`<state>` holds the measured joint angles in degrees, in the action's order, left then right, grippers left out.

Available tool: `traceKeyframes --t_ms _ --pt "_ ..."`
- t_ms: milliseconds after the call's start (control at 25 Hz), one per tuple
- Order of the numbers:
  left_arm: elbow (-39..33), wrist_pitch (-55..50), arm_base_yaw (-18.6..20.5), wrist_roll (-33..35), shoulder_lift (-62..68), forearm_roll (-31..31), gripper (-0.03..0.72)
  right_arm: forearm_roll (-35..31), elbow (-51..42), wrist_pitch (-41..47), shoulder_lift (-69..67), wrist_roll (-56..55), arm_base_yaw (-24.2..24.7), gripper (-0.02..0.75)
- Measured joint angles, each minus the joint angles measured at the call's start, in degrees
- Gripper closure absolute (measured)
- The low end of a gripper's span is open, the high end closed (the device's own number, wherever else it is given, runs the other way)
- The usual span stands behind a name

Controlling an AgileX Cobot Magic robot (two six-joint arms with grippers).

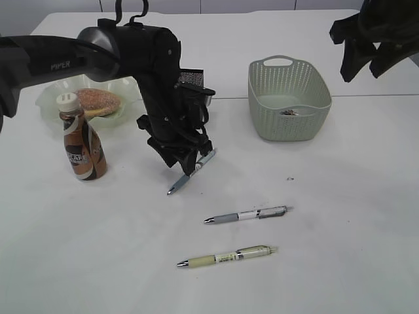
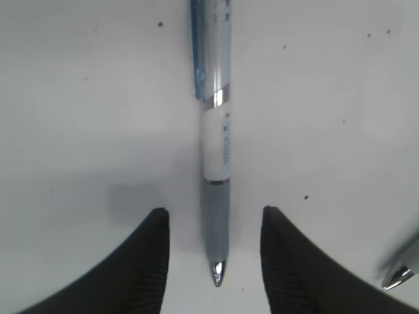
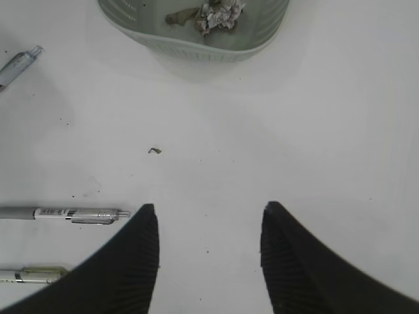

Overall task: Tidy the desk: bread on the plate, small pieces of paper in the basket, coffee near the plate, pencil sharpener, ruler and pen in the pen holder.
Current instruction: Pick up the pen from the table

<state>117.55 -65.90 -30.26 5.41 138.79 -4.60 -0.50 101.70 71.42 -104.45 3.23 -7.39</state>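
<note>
Pen (image 2: 216,170) between open tool (image 2: 216,261) tips.

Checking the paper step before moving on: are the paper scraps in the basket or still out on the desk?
In. The crumpled scraps lie inside the basket, seen from the exterior and right wrist views.

the left arm (image 1: 98,49) is glossy black, a rounded tubular link marked "piper" in small white letters, ending in a bulky round joint housing. thin black cables loop above that joint and hang beside the blocky black wrist. the left gripper (image 2: 215,261) has two matte black fingers (image 2: 147,268) with finely ribbed inner faces and rounded tips. the right gripper (image 3: 209,261) looks the same; its arm (image 1: 376,36) is an angular black mass.
</note>
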Motion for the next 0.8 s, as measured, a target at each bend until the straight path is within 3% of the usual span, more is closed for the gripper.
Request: traceKeyframes --t_ms 560,800 --pt "11.89 -2.52 -0.13 1.13 6.84 -2.87 0.348 0.0 0.0 0.0 0.0 0.09 0.0 0.365" --pt "12.63 -3.17 -0.13 1.75 7.93 -2.87 0.348 0.0 0.0 0.0 0.0 0.09 0.0 0.365"
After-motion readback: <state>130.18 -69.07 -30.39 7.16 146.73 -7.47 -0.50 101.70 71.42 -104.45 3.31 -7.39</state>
